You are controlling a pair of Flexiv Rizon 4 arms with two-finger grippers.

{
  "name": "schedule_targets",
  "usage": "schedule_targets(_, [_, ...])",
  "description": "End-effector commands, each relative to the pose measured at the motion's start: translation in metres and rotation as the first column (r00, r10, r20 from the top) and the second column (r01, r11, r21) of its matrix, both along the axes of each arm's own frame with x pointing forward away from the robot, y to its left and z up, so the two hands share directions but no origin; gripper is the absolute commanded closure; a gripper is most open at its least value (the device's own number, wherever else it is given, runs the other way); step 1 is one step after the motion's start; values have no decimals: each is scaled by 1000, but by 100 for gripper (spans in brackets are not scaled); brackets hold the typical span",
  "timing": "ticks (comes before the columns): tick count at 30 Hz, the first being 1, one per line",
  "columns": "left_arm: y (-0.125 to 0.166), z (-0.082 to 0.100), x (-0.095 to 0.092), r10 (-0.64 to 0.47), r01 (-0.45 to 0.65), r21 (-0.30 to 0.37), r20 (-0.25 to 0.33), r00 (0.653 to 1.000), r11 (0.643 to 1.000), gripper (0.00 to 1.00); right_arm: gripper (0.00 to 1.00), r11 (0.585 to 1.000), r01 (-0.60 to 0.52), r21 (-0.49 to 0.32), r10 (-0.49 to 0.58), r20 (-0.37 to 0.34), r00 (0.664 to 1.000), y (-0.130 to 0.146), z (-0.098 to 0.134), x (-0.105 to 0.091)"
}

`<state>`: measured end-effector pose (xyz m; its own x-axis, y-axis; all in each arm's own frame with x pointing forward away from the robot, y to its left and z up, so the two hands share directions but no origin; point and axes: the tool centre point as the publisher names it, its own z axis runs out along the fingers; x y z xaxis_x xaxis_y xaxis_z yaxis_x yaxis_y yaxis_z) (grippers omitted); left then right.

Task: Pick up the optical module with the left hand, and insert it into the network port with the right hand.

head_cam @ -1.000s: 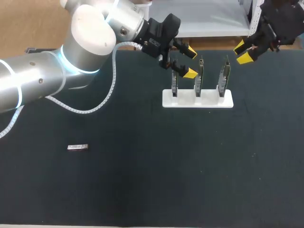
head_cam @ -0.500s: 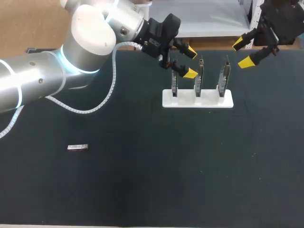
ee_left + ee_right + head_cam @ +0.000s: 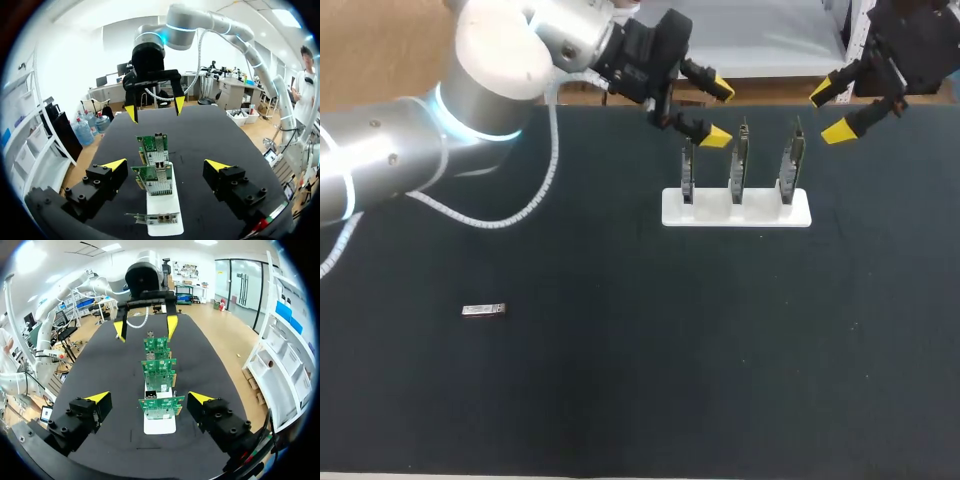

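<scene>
Left gripper [image 3: 716,113] and right gripper [image 3: 832,111] are hovering wide open by green network cards [image 3: 740,160] in a white holder [image 3: 736,214]; the slim metallic optical module [image 3: 484,311] is lying well apart.

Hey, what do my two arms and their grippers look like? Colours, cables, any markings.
The left arm is rounded silver-grey tubing with glowing light-blue rings at the joints and a white coiled cable alongside. The right arm looks the same. The left gripper and right gripper are blocky black, with yellow wedge tips.
</scene>
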<state>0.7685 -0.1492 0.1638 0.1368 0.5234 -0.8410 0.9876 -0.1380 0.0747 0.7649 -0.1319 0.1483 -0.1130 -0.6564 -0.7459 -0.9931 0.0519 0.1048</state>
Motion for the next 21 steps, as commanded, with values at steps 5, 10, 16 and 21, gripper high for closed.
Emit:
schedule_targets(5, [63, 48, -31, -14, -8, 122, 177, 984, 992, 0, 0, 1000, 3, -1, -3, 2, 1000, 1, 0, -1])
schedule_targets(10, [123, 64, -51, 64, -125, 229, 254, 965, 965, 0, 0, 1000, 3, -1, -3, 2, 1000, 1, 0, -1])
schedule_targets(16, [191, 67, -82, 157, -276, 358, 325, 932, 892, 0, 0, 1000, 3, -1, -3, 2, 1000, 1, 0, -1])
schedule_targets(21, [236, 57, -117, 179, -336, 437, 362, 915, 834, 0, 0, 1000, 3, -1, -3, 2, 1000, 1, 0, -1])
